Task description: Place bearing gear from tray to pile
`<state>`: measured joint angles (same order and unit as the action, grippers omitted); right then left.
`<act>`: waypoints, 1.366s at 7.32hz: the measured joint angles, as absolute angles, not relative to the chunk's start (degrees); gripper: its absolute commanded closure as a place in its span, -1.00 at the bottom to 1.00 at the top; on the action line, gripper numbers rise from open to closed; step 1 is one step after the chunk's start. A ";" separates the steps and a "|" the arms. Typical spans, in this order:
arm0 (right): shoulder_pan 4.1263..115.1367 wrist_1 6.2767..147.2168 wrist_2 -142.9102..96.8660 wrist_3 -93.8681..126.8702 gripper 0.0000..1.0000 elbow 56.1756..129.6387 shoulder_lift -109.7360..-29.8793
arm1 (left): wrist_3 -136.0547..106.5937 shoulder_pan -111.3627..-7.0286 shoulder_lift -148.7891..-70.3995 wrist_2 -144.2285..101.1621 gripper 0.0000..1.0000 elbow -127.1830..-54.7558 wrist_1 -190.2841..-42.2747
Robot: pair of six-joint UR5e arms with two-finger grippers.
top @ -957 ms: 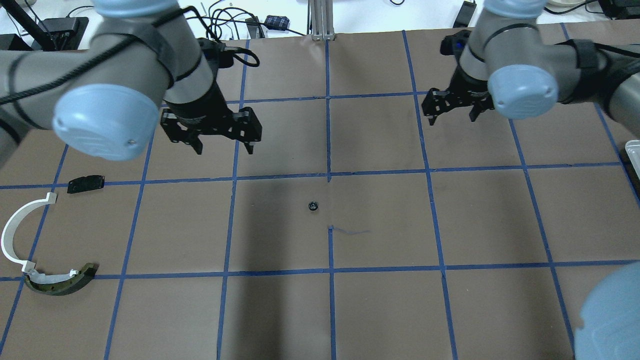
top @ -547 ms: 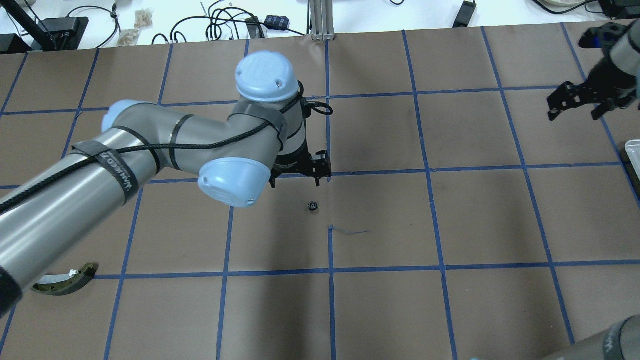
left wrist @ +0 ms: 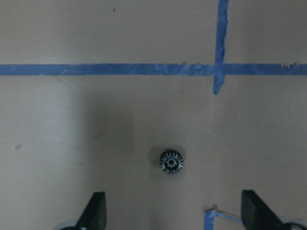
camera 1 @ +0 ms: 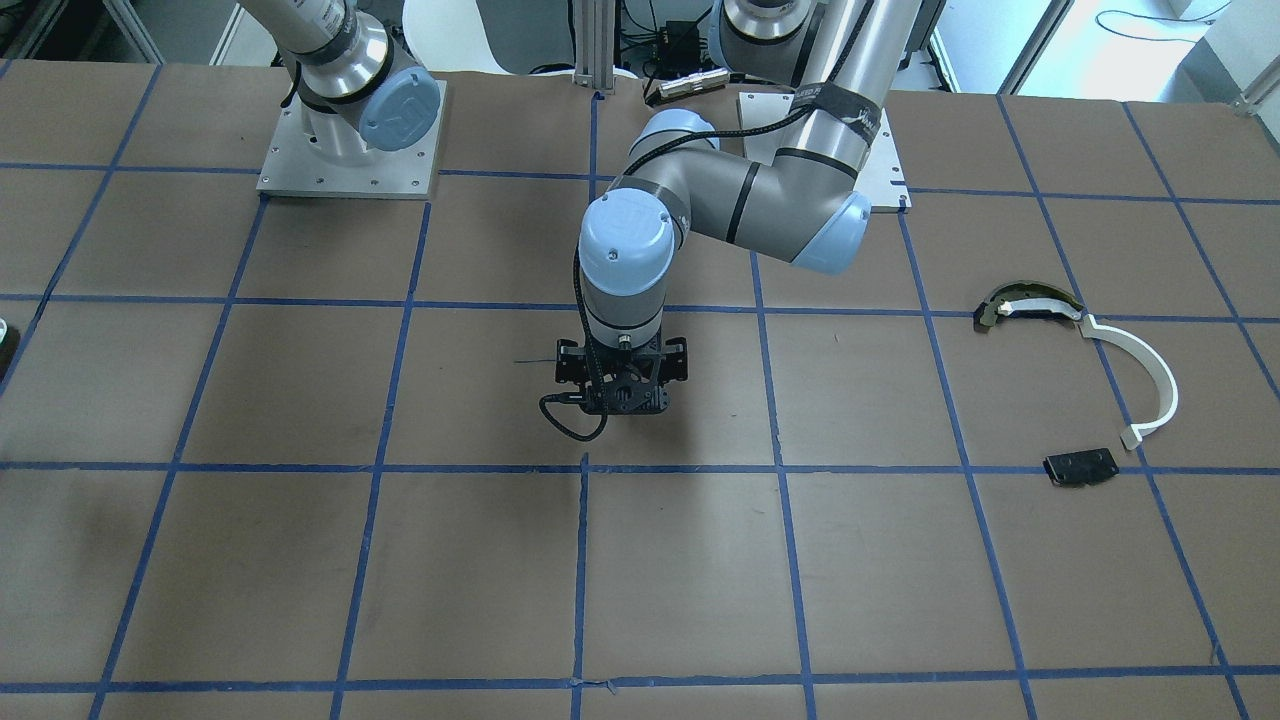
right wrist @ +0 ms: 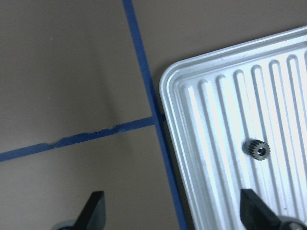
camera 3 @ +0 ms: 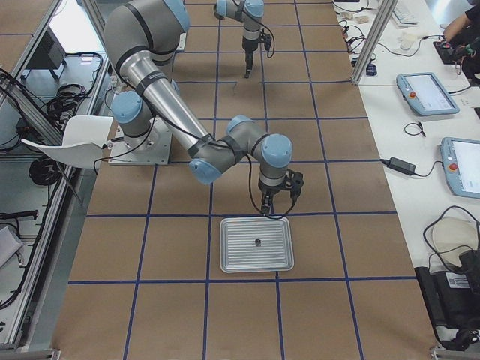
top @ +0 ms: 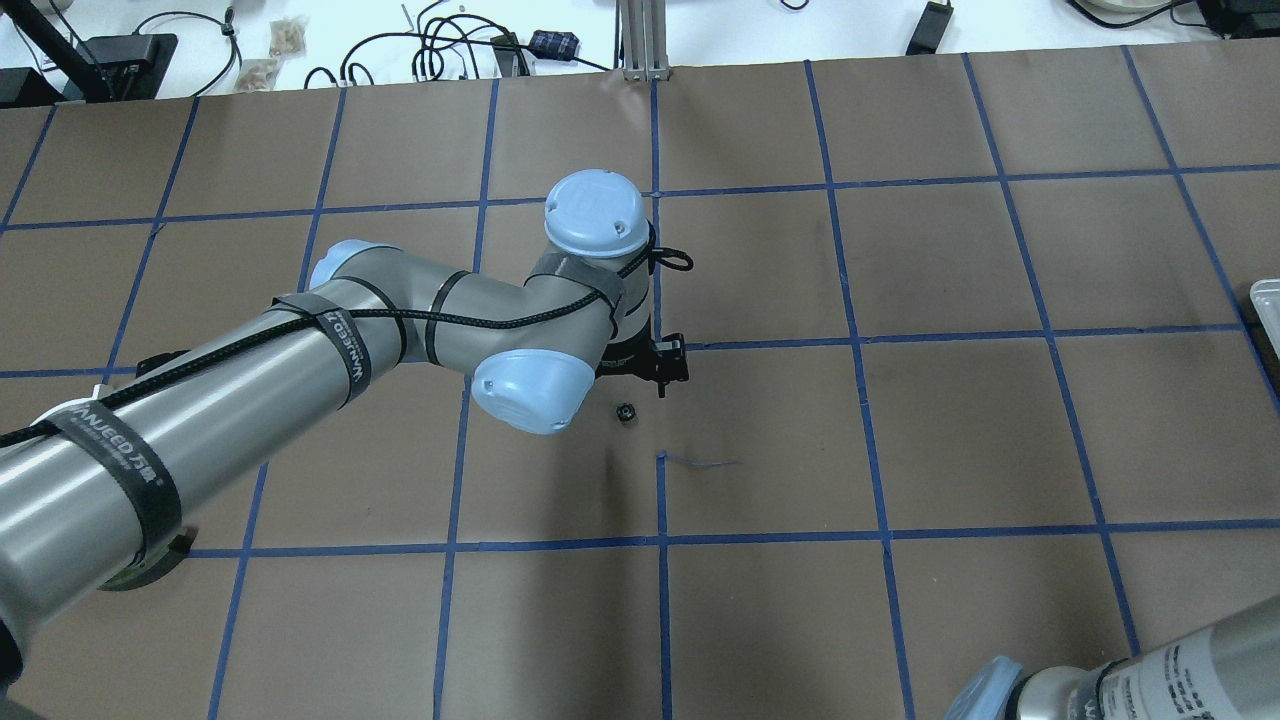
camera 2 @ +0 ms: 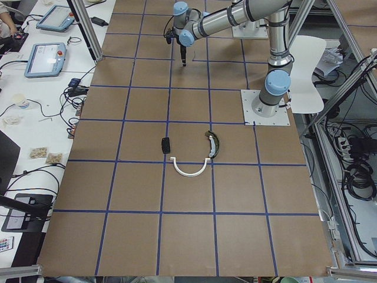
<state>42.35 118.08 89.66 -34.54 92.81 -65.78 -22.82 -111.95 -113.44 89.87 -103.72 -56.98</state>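
Shows left hand (left wrist: 175,213) released, fingertips (left wrist: 96,211) spread wide at the lower edge of the wrist view. Places bearing gear (left wrist: 171,161) at 12 o'clock from their midpoint, flat on the counter (left wrist: 72,134), touching neither finger, with open room on both flanks. Nearest edges: blue tape lines (left wrist: 120,70), crossing at 1 o'clock from the gear, and a loose tape end at 5 o'clock. In the overhead view, same gear at 7 o'clock of the hand's visible part, near the arm's pale-blue joint cap.

Sets the pile (camera 2: 214,144) well apart, at 3 o'clock from this hand in the front-facing view: dark arc piece (camera 1: 1020,303) touching the 11 o'clock end of the white strip (camera 1: 1170,395), black plate (camera 1: 1080,467) apart, at 8 o'clock of the strip's other end.

Shows right hand (right wrist: 173,213) likewise released, straddling the rounded corner of the tray (right wrist: 201,96): one fingertip over bare counter, the other over the ribbed metal. Second gear (right wrist: 259,150) in the tray, at 2 o'clock from the midpoint, inside the rim.
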 measured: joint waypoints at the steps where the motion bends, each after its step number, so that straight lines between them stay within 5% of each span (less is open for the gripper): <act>1: 41.09 119.94 89.88 -36.96 -1.00 90.24 -62.07 | -22.69 -112.00 -114.25 89.94 -1.00 -103.85 -56.63; 3: 39.92 121.35 90.08 -39.36 -0.99 84.86 -55.16 | -22.20 -112.03 -114.96 89.99 -1.00 -104.36 -56.43; 6: 39.66 120.10 92.65 -39.17 -0.58 83.53 -52.20 | -21.31 -111.98 -116.89 90.07 -1.00 -104.62 -53.92; 8: 39.51 117.32 94.98 -39.03 -0.58 83.56 -52.17 | -21.04 -111.98 -117.61 90.13 0.18 -104.72 -52.91; 10: 39.21 116.84 95.82 -39.05 -0.47 83.58 -52.04 | -20.36 -111.99 -117.69 90.19 0.83 -104.76 -52.75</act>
